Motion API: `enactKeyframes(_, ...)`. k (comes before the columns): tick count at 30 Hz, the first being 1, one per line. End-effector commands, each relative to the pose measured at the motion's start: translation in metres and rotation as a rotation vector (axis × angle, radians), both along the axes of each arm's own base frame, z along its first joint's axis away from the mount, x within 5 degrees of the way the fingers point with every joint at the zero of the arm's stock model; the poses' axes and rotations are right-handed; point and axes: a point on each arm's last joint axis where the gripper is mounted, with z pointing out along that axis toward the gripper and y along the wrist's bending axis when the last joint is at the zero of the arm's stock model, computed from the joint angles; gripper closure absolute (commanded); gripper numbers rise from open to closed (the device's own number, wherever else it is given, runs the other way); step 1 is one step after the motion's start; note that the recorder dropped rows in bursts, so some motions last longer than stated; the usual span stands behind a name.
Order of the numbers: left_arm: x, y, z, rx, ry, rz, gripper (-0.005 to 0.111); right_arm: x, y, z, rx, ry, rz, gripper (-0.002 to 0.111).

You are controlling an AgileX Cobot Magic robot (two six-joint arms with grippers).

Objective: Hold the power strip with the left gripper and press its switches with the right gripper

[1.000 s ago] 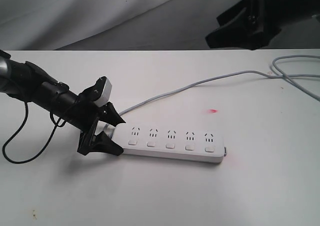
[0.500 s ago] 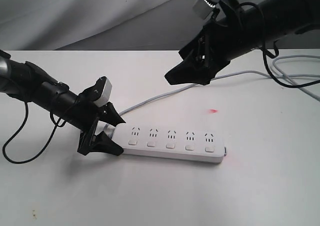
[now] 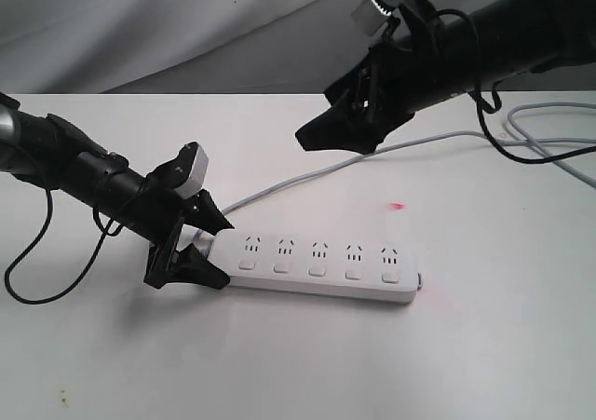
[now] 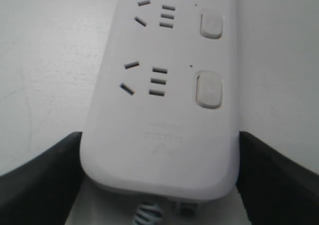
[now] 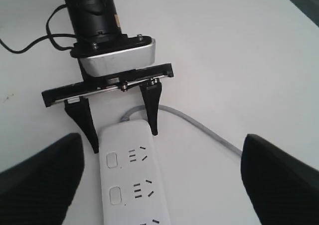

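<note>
The power strip (image 3: 321,269) lies flat on the desk (image 3: 279,373), its five switches (image 3: 317,272) facing up. The left gripper (image 3: 222,254) clamps its cord end from both sides, so the hold looks done. Farther back, the right gripper (image 3: 317,120) hangs well above, spread wide. Pressing likely calls for narrowing it and descending onto one switch.

smooth glossy plastic power strip (image 3: 317,264) on a matt white table (image 3: 419,364).
</note>
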Motion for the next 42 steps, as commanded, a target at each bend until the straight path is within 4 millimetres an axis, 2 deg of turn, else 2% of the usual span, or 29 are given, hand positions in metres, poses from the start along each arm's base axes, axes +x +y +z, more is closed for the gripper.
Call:
enactKeyframes(1, 0.000, -0.002, -0.001, -0.002, 0.003, -0.005, 0.066, -0.002, 0.017, -0.014, -0.053, -0.043, 0.076, 0.030)
enactKeyframes(10, 0.000, -0.002, -0.001, -0.002, 0.003, -0.005, 0.066, 0.004, 0.044, -0.061, -0.128, -0.062, 0.132, 0.030)
enactKeyframes(18, 0.000, -0.002, -0.001, -0.002, 0.003, -0.005, 0.066, 0.004, 0.059, -0.086, -0.103, -0.057, 0.179, 0.030)
enactKeyframes(23, 0.000, -0.002, -0.001, -0.002, 0.003, -0.005, 0.066, 0.005, 0.070, -0.108, -0.163, -0.109, 0.190, 0.030)
enactKeyframes(27, 0.000, -0.002, -0.001, -0.002, 0.003, -0.005, 0.066, 0.003, 0.081, -0.116, -0.180, -0.130, 0.197, 0.030)
enactKeyframes(33, 0.000, -0.002, -0.001, -0.002, 0.003, -0.005, 0.066, 0.002, 0.087, -0.127, -0.169, -0.115, 0.200, 0.030)
enactKeyframes(42, 0.000, -0.002, -0.001, -0.002, 0.003, -0.005, 0.066, 0.005, 0.089, -0.126, -0.144, -0.137, 0.174, 0.030)
